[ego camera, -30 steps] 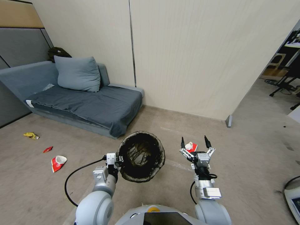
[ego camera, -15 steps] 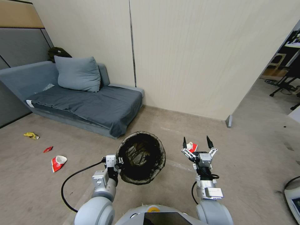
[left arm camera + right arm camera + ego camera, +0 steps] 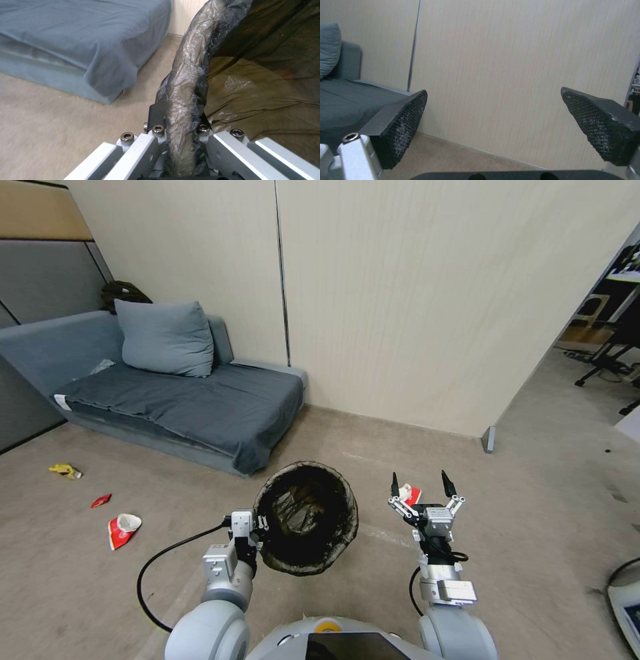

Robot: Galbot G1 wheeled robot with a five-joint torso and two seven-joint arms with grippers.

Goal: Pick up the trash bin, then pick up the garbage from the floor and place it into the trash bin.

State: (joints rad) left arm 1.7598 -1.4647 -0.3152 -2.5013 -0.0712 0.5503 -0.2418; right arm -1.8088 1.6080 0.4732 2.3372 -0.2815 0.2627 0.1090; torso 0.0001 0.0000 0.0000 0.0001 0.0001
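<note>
My left gripper (image 3: pixel 259 525) is shut on the rim of the trash bin (image 3: pixel 308 517), which hangs tilted above the floor (image 3: pixel 80 573), its dark bag-lined mouth facing me. In the left wrist view the bag-wrapped rim (image 3: pixel 185 100) runs between the fingers. My right gripper (image 3: pixel 420 488) stands open and empty at the right of the bin, its pads (image 3: pixel 405 125) spread wide toward the wall. Garbage lies on the carpet: a red-and-white wrapper (image 3: pixel 412 494) just beyond the right gripper, another red-and-white wrapper (image 3: pixel 123 530), a small red scrap (image 3: pixel 101 501) and a yellow wrapper (image 3: pixel 65 471) at the left.
A grey-blue sofa bed (image 3: pixel 180 403) with a pillow (image 3: pixel 163 339) stands at the back left against a beige wall (image 3: pixel 427 300). The wall ends at a corner (image 3: pixel 490 439); beyond it at the right are chair legs. A white device (image 3: pixel 627 600) sits at the lower right edge.
The left arm has shifted the held bin slightly to the right and down. The right gripper has eased a little to the right and stays open.
</note>
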